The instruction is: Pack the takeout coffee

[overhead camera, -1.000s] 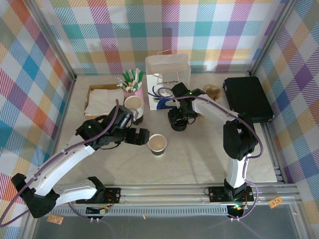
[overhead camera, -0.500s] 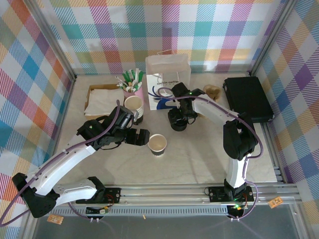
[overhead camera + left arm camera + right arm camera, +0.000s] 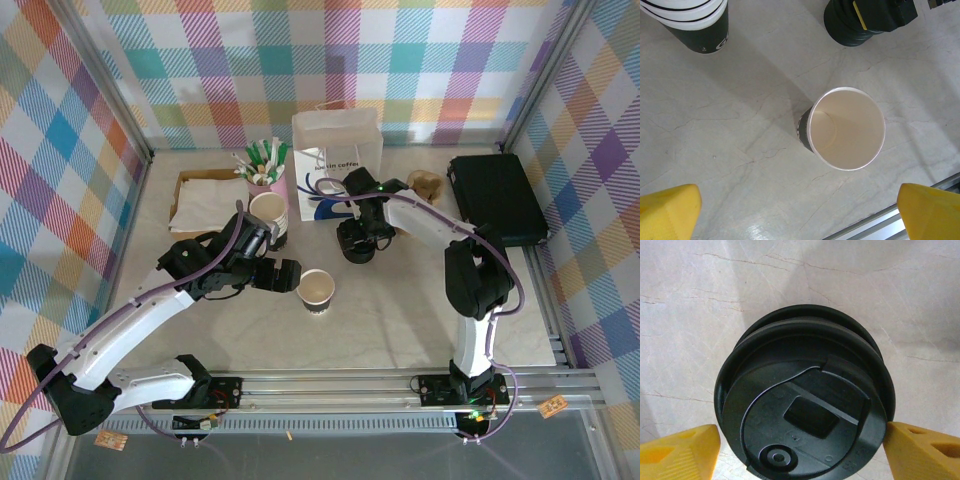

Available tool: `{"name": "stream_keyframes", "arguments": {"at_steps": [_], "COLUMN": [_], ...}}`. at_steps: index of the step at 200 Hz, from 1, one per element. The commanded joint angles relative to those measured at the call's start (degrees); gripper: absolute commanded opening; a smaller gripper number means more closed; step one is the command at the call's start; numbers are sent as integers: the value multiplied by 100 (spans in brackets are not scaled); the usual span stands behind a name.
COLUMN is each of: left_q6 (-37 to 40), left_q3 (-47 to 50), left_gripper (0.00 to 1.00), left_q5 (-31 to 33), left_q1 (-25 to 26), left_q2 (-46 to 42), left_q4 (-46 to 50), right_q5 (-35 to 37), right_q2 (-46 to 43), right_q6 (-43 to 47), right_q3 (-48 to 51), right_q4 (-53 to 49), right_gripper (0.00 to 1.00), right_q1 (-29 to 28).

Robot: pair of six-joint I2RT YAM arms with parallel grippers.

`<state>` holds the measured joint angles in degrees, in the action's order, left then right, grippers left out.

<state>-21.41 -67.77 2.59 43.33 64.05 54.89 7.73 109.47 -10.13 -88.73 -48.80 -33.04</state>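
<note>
- Tray [image 3: 188, 178]: far-left of the table [image 3: 400, 310], holding white napkins [image 3: 208, 200].
- Pink pot [image 3: 272, 186]: just right of the tray, filled with green-and-white sachets.
- Cup stack [image 3: 270, 212]: nested paper cups, upright, in front of the pink pot.
- Left hand [image 3: 290, 272]: released, its yellow fingertips [image 3: 667, 210] spread wide and high over the table; it sits just left of the cup and holds nothing.
- Cup [image 3: 316, 290]: upright near the middle of the table, mouth open and pale inside showing, dark lower part. It stands ahead of the left hand's spread fingers, apart from both.
- Bag [image 3: 337, 150]: white with blue logo, upright at the back, behind the lids.
- Lids [image 3: 805, 405]: squat black stack on the table in front of the bag.
- Right hand [image 3: 360, 238]: directly over the lids, one yellow fingertip at each side of the top lid. I cannot tell whether it is clenched on it.
- Case [image 3: 497, 198]: black, flat, at the far right.
</note>
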Motion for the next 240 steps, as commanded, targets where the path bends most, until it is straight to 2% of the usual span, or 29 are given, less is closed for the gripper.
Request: {"name": "stream_keyframes", "arguments": {"at_steps": [1, 180, 240], "left_q6": [-56, -177, -159], "left_q3": [-18, -122, -149], "left_gripper": [100, 99, 99], "left_q5": [23, 31, 35], "left_q1": [35, 35, 38], "left_q2": [-37, 35, 81], "left_q4": [6, 43, 39], "right_q5": [-30, -8, -8], "right_q2": [90, 271, 338], "right_q6": [59, 257, 271], "right_q3": [-129, -381, -364], "right_q4": [85, 117, 89], "right_gripper": [84, 81, 83], "right_q1": [-10, -10, -10]}}
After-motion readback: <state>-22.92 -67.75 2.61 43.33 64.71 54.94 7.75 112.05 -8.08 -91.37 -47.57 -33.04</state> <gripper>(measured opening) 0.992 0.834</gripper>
